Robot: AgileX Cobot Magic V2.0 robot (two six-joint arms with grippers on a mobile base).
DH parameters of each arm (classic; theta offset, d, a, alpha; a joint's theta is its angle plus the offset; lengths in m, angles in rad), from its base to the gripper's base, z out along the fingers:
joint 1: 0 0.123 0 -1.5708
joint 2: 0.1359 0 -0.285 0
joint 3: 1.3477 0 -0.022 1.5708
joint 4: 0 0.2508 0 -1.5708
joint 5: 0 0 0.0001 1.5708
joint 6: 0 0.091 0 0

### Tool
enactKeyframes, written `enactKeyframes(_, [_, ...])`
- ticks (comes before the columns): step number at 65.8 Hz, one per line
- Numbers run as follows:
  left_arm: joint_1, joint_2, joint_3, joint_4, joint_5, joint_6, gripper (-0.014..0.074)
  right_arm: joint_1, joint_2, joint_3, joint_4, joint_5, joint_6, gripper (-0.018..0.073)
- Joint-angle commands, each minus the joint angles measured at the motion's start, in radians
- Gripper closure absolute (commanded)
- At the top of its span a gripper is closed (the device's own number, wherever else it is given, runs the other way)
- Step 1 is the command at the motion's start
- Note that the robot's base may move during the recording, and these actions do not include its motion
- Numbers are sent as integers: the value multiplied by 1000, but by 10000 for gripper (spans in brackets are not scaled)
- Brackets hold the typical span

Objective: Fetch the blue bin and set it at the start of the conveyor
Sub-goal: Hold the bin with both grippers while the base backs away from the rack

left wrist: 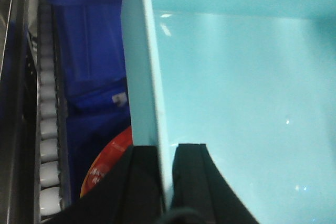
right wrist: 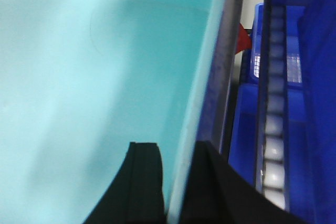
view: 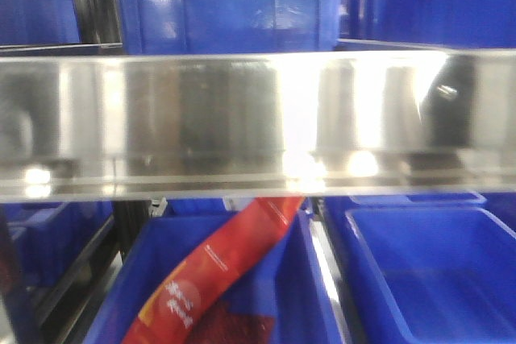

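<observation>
The left gripper (left wrist: 167, 150) is gripping the pale bin (left wrist: 236, 103) by its left wall. Its jaws are clamped on that wall, one black finger (left wrist: 140, 182) outside and the other inside the tub. The right gripper (right wrist: 173, 145) is doing the same on the opposite wall, its jaws closed over the rim with one finger (right wrist: 144, 182) inside and one outside. The pale bin is hanging between the two grippers, and both wrist views are looking into its smooth turquoise inside, where nothing is lying.

In the left wrist view, dark bins (left wrist: 89, 51) are sitting just left of the pale bin's wall, and a line of grey rollers (left wrist: 47, 129) is running along the far left edge. A red packet (left wrist: 105, 166) is showing low down beside the outer finger. In the right wrist view, a roller strip (right wrist: 273, 129) is running along the right side between more dark blue plastic, with a scrap of red beyond the pale bin's rim.

The front view is blurred. A shiny steel rail (view: 258, 118) is crossing the whole width. An upper dark bin (view: 226, 2) is standing above it. Below it, a lower right bin (view: 435, 279) is sitting beside another that is holding a long red packet leaning toward the rail.
</observation>
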Motion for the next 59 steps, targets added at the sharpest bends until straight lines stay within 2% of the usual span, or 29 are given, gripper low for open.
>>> enactKeyframes(1, [0, -14, -10, 13, -126, 13, 708, -2, -17, -11, -13, -23, -24, 711])
enactKeyframes(16, [0, -14, -10, 13, -261, 13, 708, -2, -17, -11, -13, -23, -24, 711])
enactKeyframes(59, [0, -14, -10, 13, -268, 13, 708, -2, -17, -11, -13, -23, -24, 711])
